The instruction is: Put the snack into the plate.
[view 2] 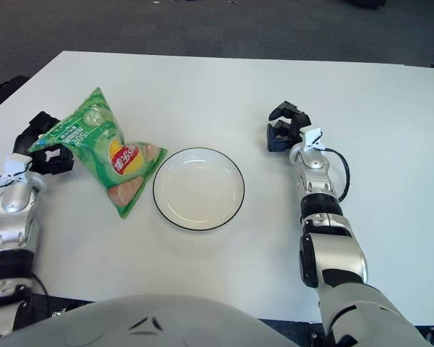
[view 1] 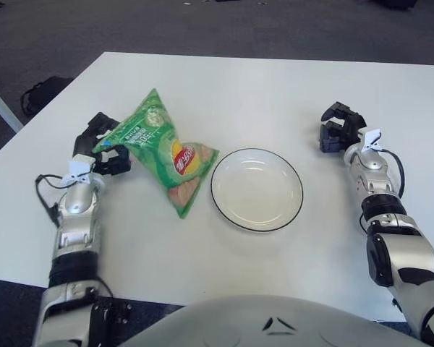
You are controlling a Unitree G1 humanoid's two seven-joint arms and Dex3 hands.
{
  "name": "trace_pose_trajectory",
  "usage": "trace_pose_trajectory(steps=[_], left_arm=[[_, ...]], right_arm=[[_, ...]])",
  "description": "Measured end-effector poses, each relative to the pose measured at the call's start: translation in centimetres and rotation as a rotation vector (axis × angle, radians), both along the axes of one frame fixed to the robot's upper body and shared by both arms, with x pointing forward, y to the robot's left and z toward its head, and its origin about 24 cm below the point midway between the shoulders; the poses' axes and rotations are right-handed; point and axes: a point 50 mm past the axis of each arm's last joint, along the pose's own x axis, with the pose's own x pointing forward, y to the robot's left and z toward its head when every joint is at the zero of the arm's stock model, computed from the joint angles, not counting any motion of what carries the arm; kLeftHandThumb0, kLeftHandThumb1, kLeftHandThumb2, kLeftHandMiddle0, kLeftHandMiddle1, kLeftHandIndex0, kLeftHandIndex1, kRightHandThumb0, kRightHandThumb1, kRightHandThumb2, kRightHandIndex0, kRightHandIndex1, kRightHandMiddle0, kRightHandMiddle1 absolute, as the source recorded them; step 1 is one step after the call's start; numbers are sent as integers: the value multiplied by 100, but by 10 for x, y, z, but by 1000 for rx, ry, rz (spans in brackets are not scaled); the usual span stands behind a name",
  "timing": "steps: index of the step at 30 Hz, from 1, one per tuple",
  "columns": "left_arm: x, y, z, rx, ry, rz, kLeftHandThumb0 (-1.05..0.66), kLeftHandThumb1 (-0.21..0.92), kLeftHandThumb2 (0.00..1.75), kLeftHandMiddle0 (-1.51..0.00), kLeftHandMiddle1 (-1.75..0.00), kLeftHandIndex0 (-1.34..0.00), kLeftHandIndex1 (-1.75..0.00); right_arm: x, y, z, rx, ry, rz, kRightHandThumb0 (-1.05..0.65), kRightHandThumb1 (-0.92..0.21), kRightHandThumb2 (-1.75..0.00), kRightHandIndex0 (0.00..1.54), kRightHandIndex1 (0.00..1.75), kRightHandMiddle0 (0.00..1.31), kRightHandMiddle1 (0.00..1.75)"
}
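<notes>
A green snack bag is tilted on the white table, its lower corner close to the left rim of the plate but outside it. My left hand is at the bag's upper left edge, one finger above that edge and others below, gripping it. The white plate with a dark rim stands empty at the table's middle. My right hand shows to the right of the plate, fingers curled and holding nothing.
The white table extends well beyond the plate towards the far edge. Off its left edge, a black bag lies on the dark floor beside a white leg.
</notes>
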Motion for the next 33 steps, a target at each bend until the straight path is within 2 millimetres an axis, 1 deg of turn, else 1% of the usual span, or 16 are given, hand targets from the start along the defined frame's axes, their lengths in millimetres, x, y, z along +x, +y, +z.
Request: trace_pose_trajectory(steps=[2,4,6,8,9,11,12,14,15,18,21,25,27,30,32,33], left_arm=[[-5,2,3,114,-5,12,-11,43,115,-69,-162,-36,-175],[-7,4,7,183,-20,15,-6,44,112,-65,-156,-35,-175],[-9,6,13,249,-50,18,-3,59,92,-49,-152,-32,-175],[-10,6,17,303,-76,19,-2,67,81,-42,-153,-27,-175],[-10,7,19,325,-86,19,-2,75,72,-37,-155,-21,-175],[-11,8,22,377,-100,27,-18,85,60,-22,-148,-18,-175],[-11,9,23,403,-104,33,-25,83,61,-19,-143,-15,-164],[-12,11,25,449,-110,50,-43,71,76,-10,-128,-6,-131],[-12,13,25,473,-115,61,-48,68,79,-7,-122,-4,-121],[-14,15,27,540,-139,96,-55,62,83,-2,-106,-1,-100],[-16,15,30,586,-175,121,-58,58,83,-1,-94,0,-87],[-19,13,33,615,-217,139,-60,56,83,0,-82,0,-75],[-20,13,33,630,-223,148,-64,55,81,0,-72,0,-66],[-22,13,33,646,-224,168,-69,54,77,0,-52,0,-49],[-24,13,34,661,-223,189,-74,54,74,0,-32,0,-32],[-24,13,35,671,-222,200,-75,54,73,0,-28,0,-29]], right_arm=[[0,0,0,-1,0,-2,-1,-6,-163,81,175,57,175],[0,-1,0,-2,1,-3,-1,-5,-164,82,175,58,175],[0,-2,0,-5,1,-5,-1,-4,-165,82,175,58,175],[0,-2,1,-5,1,-4,-1,-4,-164,82,175,58,175],[0,-1,1,-5,1,-4,-1,-5,-164,82,175,58,175],[1,-1,1,-6,2,-3,-1,-4,-164,82,175,58,175],[1,-1,1,-6,2,-3,-1,-4,-164,82,175,58,175],[1,0,1,-7,3,-1,-1,-4,-164,82,175,58,175],[1,0,1,-7,4,-1,-1,-4,-164,82,175,58,175],[2,1,1,-9,5,0,-1,-5,-163,81,175,58,175],[2,1,1,-11,5,-1,-1,-6,-162,80,175,57,175],[2,1,1,-11,4,-3,-1,-7,-161,80,175,56,175],[2,1,1,-12,4,-3,-1,-7,-161,80,174,56,175],[2,2,1,-15,5,-2,-1,-7,-160,79,174,56,175],[2,2,1,-19,5,0,-1,-7,-161,80,174,56,175],[2,2,1,-21,5,1,-1,-7,-161,80,174,56,175]])
